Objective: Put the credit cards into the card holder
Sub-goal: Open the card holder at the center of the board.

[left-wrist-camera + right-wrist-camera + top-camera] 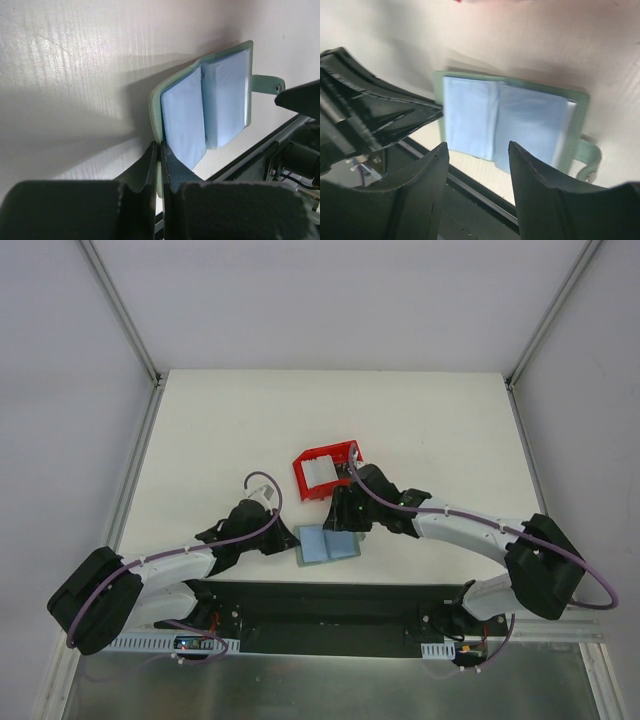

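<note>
The card holder (327, 545) lies open near the table's front edge, its blue-grey pockets facing up. In the left wrist view the card holder (205, 105) has a green rim and a snap tab (270, 85). My left gripper (160, 150) is shut on the holder's green left edge; it also shows in the top view (291, 540). My right gripper (477, 146) is open and empty, hovering just above the open card holder (510, 120); in the top view the right gripper (344, 524) sits at the holder's far edge. A pale card (319, 473) lies in the red bin.
The red plastic bin (303, 466) stands just behind the holder, right by my right wrist. The black base plate (330, 605) runs along the table's front edge, close to the holder. White walls and metal frame rails enclose the table.
</note>
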{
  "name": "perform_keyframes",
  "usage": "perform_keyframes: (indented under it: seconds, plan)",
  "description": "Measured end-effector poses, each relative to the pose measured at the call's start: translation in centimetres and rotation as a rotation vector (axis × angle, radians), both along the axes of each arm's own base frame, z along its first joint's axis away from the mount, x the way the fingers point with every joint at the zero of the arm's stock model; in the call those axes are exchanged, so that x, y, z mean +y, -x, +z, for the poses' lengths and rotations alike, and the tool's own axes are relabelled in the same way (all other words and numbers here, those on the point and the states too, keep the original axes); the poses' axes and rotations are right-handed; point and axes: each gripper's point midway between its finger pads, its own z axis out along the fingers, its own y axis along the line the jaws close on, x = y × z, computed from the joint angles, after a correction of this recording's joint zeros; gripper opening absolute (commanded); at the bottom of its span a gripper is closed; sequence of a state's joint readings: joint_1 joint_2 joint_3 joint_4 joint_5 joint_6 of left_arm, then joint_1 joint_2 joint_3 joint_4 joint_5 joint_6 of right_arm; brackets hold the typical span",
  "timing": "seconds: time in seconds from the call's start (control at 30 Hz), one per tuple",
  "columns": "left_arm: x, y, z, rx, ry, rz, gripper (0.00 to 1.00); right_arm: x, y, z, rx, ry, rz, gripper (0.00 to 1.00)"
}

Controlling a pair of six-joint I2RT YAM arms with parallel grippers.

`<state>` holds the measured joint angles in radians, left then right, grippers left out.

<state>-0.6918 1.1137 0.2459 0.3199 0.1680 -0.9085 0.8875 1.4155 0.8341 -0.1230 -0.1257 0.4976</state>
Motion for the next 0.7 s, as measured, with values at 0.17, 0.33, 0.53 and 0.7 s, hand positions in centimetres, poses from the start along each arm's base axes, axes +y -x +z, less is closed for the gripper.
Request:
perform_keyframes:
  seconds: [0.17,0.33,0.53,0.7]
  plan:
    - [-0.3,0.0,0.3,-0.011,0.013,-0.018,0.00,-1.7,0.3,-2.0,0.027,0.078,-0.032,0.54]
    - [-0.7,0.1,0.4,-0.009,0.030,-0.037,0.00,-2.7,0.6,-3.9,0.063,0.146,-0.048,0.54]
    - [-0.9,0.0,0.4,-0.012,0.036,-0.039,0.00,-3.4,0.6,-4.5,0.067,0.183,-0.063,0.54]
    - [-0.9,0.0,0.5,-0.015,0.040,-0.041,0.00,-4.0,1.1,-5.8,0.094,0.216,-0.067,0.54]
